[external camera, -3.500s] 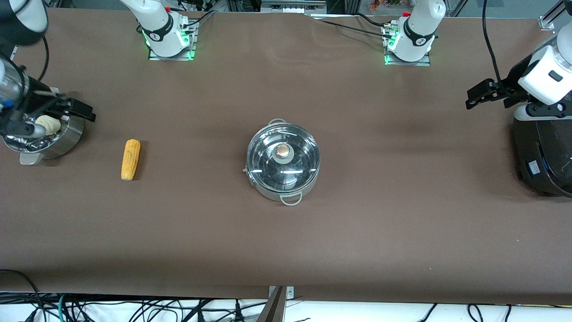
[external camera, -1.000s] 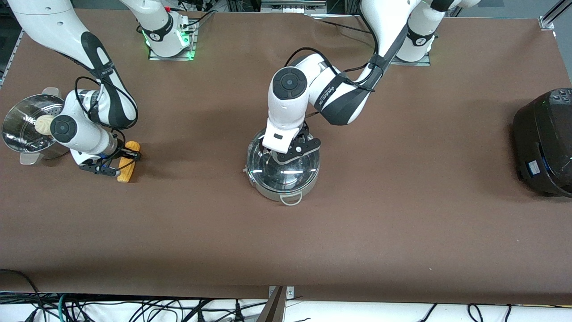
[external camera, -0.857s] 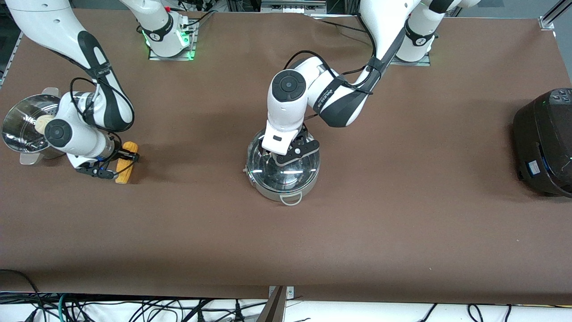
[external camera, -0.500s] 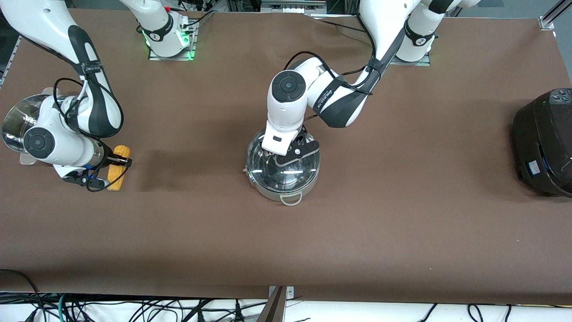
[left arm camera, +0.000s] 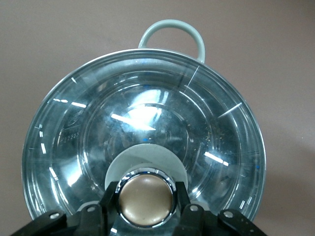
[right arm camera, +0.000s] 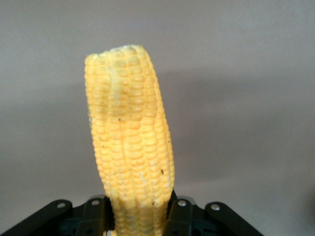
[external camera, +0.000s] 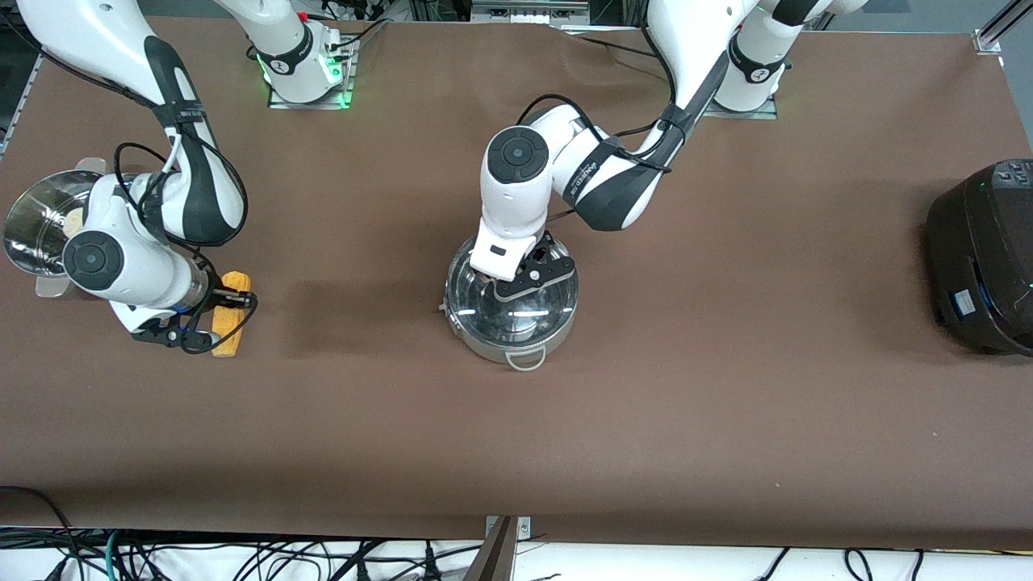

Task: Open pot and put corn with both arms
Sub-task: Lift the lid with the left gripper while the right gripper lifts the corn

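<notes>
Toward the right arm's end of the surface, the steamer pan (external camera: 36,222) with its white bun (external camera: 74,222) stands near the edge, partly covered by the right arm. Just beside it, nearer the middle, the right end effector (external camera: 211,316) is closed on the corn (external camera: 229,316). In the right wrist view the fingers (right arm camera: 93,219) clamp one end of the corn (right arm camera: 129,147), whose long axis runs straight out from the end effector, roughly toward and away from the front camera. Whether the cob is lifted off the surface or resting on it, I cannot tell.

At the middle of the surface stands the pot (external camera: 512,303), its glass lid (external camera: 516,294) seated on the rim. The left end effector (external camera: 520,274) is on top of it; the left wrist view shows both fingers (left arm camera: 183,201) closed against the tan knob (left arm camera: 145,202), gripping it.

The black rice cooker (external camera: 980,258) sits at the left arm's end, well apart from everything.

What the next move turns on, as I judge it: the pot lies from the corn toward the left arm's end, across bare surface, and the lid covers it. The lid should rise straight up and aside first, then the corn can travel over and go in, probably tipped so its length fits inside the rim.
</notes>
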`<control>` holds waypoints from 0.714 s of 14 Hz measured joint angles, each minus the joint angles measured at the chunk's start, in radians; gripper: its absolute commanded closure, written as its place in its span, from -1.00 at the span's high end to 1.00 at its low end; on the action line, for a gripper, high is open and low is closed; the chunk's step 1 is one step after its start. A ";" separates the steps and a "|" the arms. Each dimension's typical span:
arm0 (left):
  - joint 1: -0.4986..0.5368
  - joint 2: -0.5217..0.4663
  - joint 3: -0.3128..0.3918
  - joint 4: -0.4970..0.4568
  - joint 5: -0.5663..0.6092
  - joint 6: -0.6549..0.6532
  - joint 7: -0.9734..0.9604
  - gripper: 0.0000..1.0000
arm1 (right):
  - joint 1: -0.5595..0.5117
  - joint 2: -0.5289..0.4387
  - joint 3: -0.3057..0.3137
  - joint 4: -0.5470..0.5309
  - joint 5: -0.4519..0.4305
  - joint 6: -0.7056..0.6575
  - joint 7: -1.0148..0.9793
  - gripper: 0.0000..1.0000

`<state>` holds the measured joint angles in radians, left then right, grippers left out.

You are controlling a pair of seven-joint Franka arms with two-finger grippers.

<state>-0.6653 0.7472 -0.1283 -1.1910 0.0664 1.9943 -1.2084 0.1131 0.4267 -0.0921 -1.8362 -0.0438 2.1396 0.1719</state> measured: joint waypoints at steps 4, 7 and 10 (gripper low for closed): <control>0.020 -0.027 0.006 0.029 0.000 -0.045 0.024 -1.00 | 0.028 0.001 0.001 0.071 0.032 -0.095 0.004 -0.67; 0.103 -0.125 0.000 0.023 -0.049 -0.127 0.147 -1.00 | 0.050 0.001 0.001 0.170 0.115 -0.206 0.009 -0.67; 0.214 -0.268 -0.001 -0.067 -0.094 -0.242 0.353 -1.00 | 0.090 0.001 0.009 0.232 0.137 -0.298 0.029 -0.67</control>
<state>-0.4511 0.4792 -0.1291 -1.2585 -0.0277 1.7521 -0.8554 0.2033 0.4281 -0.0833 -1.6041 0.0928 1.8419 0.2010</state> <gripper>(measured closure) 0.498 0.674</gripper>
